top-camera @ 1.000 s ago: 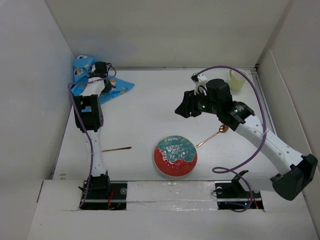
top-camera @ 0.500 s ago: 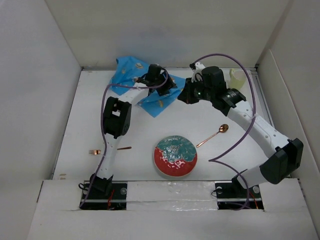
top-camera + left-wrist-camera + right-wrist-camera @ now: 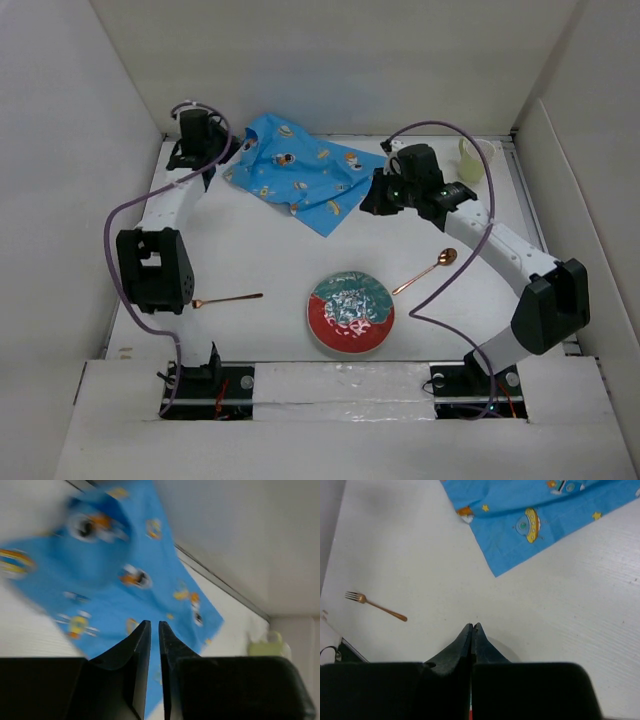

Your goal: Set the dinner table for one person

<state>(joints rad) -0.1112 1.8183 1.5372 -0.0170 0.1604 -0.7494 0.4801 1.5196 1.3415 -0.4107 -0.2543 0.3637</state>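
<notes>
Dinner table (image 3: 270, 260): white top filling the walled enclosure, with the arm bases at its near edge.
Left gripper (image 3: 154, 625): at the far-left corner, jaws a narrow slit apart, holding nothing.
Right gripper (image 3: 471, 626): over the far middle, jaws pressed together, empty.
Placemat (image 3: 300, 180): blue, spread by the far edge.
Plate (image 3: 350, 313): near edge, centre.
Spoon (image 3: 425, 271): just right of the plate.
Fork (image 3: 225, 299): left of the plate.
Cup (image 3: 475, 158): far-right corner.

I see a blue space-print placemat (image 3: 305, 180) upper centre, pale cup (image 3: 474, 160) upper right, red-and-teal plate (image 3: 350, 312) lower centre between fork (image 3: 235, 298) and spoon (image 3: 425, 272).
</notes>
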